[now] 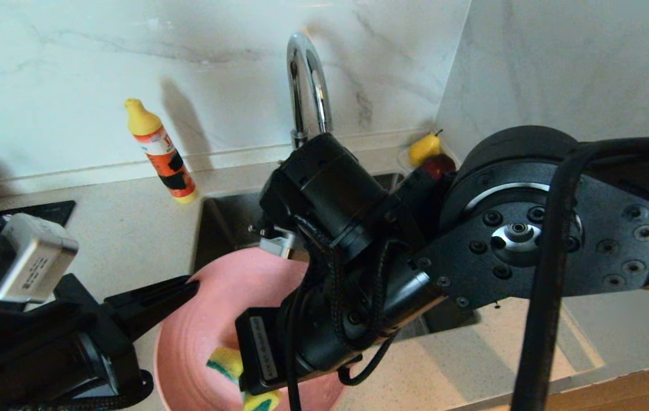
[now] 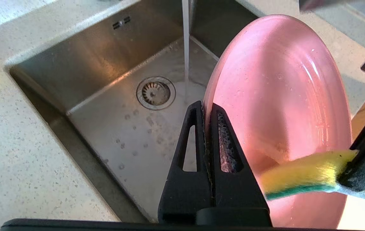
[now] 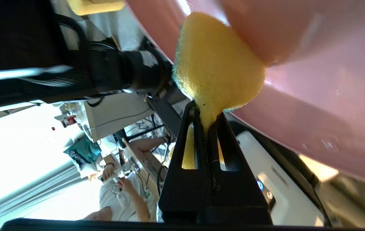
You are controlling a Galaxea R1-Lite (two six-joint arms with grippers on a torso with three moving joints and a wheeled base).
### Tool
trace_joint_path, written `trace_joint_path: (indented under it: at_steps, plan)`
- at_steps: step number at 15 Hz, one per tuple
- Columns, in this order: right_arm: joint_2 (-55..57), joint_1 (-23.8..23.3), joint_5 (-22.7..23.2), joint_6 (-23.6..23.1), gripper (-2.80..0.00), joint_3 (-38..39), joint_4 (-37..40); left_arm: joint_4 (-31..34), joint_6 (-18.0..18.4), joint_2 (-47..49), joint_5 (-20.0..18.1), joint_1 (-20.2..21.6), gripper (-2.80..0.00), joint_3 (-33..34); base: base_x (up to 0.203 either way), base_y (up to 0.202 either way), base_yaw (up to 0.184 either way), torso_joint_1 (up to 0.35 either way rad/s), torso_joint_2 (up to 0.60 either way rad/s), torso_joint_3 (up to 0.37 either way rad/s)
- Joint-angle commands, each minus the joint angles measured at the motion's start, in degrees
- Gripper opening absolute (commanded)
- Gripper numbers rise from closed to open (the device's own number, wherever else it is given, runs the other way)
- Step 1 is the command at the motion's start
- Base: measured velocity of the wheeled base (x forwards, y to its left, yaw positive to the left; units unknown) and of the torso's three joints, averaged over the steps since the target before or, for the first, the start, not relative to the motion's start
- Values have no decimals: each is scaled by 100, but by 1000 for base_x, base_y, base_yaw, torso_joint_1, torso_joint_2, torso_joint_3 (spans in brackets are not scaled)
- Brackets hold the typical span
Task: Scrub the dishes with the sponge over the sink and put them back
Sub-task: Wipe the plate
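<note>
Pink and glossy, the round plate point(image 1: 216, 319) hangs over the dark steel sink point(image 1: 227, 222) from my head camera, near the speckled desk point(image 1: 130, 234). My left pincer point(image 2: 206, 110) is clenched on its rim beside running water. My right pincer point(image 3: 208, 114) grasps the yellow sponge point(image 3: 217, 70), pressed against the plate.

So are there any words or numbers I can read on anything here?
None can be read for sure.
Bottle on the counter: orange, white and black label, print too blurred to read.
Grey camera box on the left arm: dark print on its side, too small to read.
Sticker on the right arm above the sponge: a line of print, too small to read.
Pink plate: no writing shows.
</note>
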Motion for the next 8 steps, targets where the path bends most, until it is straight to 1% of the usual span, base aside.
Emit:
trace_joint_path:
  at_steps: [1, 2, 4, 5, 8]
  plan:
    - [-19, -114, 5, 34, -280, 23, 226, -12, -5, 4, 3, 0, -280, -55, 0, 0, 0, 0, 0, 0]
    - [-42, -123, 1, 34, -280, 66, 289, -12, -5, 4, 9, 0, -280, -56, 0, 0, 0, 0, 0, 0]
    - [-80, -138, -384, 22, -280, 240, 305, -21, -14, 13, 9, 0, -280, -47, 0, 0, 0, 0, 0, 0]
    - [-123, -149, -505, 17, -280, 378, 305, -30, -14, 13, 8, 0, -280, -56, 0, 0, 0, 0, 0, 0]
    - [-345, -376, -532, 13, -280, 572, 304, -12, -22, 13, 9, 0, -280, -99, 0, 0, 0, 0, 0, 0]
